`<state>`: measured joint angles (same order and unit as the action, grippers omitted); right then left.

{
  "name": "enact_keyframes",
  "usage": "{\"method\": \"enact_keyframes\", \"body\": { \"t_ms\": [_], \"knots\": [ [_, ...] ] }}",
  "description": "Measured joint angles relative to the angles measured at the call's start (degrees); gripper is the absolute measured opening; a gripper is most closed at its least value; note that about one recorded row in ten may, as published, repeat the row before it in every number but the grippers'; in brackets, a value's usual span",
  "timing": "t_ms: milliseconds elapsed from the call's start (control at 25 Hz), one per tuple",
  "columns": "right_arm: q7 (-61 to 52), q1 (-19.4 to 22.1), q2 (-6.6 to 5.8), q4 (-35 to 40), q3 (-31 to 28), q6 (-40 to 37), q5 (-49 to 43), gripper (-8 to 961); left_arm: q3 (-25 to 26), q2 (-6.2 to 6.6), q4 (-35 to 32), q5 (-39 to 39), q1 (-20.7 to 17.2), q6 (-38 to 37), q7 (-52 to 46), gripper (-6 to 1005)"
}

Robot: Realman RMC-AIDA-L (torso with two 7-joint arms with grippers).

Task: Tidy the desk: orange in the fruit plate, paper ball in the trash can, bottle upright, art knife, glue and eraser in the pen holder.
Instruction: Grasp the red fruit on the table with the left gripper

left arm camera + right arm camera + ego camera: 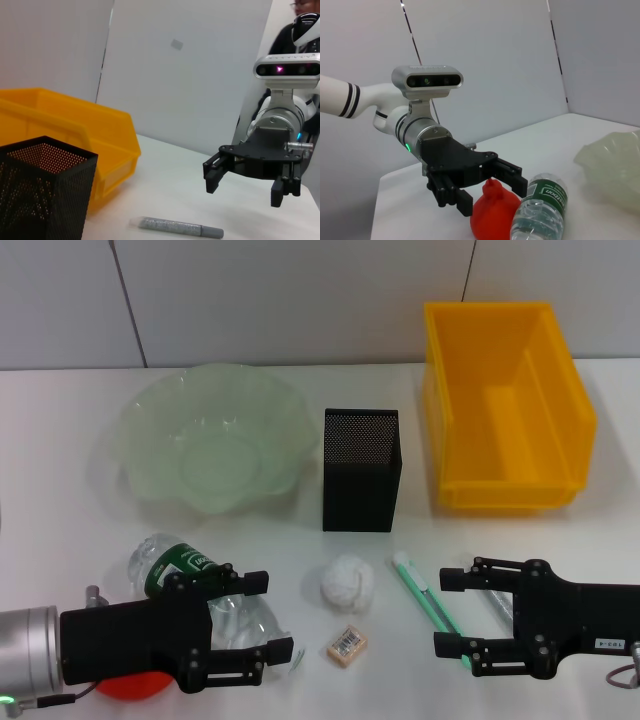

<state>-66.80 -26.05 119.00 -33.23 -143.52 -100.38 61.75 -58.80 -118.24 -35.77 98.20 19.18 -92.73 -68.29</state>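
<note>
Left gripper (268,625) released over bottle (190,580) (orange (130,686) half-hidden); right gripper (452,612) released.

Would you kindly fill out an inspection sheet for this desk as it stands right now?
Surface: white table.
Job's things: fruit plate, pen holder and yellow bin all hold nothing; bottle lying down; orange beside it; paper ball, eraser, art knife and glue loose on the table.
Clutter: nothing seen.
Grippers: left gripper open over the bottle; right gripper open beside the art knife.
Cables: loop by the right arm.
Surroundings: white wall panels; person behind.
</note>
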Motion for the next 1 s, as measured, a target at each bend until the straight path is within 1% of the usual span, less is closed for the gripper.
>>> {"method": "enact_keyframes", "body": {
  "t_ms": [760, 800, 960, 1000],
  "knots": [
    [0.1, -0.2, 0.04, 0.1, 0.0, 0.6, 0.0, 772, 0.7, -0.10, 0.0, -0.1, 0.3, 0.5, 1.7, 795],
    [0.1, -0.2, 0.06, 0.1, 0.0, 0.6, 0.0, 772, 1.8, -0.16, -0.1, -0.3, 0.1, 2.3, 2.4, 792],
    [0.1, 0.7, 0.09, 0.1, -0.5, 0.7, 0.2, 772, 2.1, -0.14, 0.0, -0.3, -0.1, 4.2, 2.6, 782],
    [0.1, 0.8, 0.08, 0.0, -0.5, 0.7, 0.3, 772, 2.4, 0.06, -0.3, -0.2, -0.9, 4.3, 2.6, 780]
  ]
}}
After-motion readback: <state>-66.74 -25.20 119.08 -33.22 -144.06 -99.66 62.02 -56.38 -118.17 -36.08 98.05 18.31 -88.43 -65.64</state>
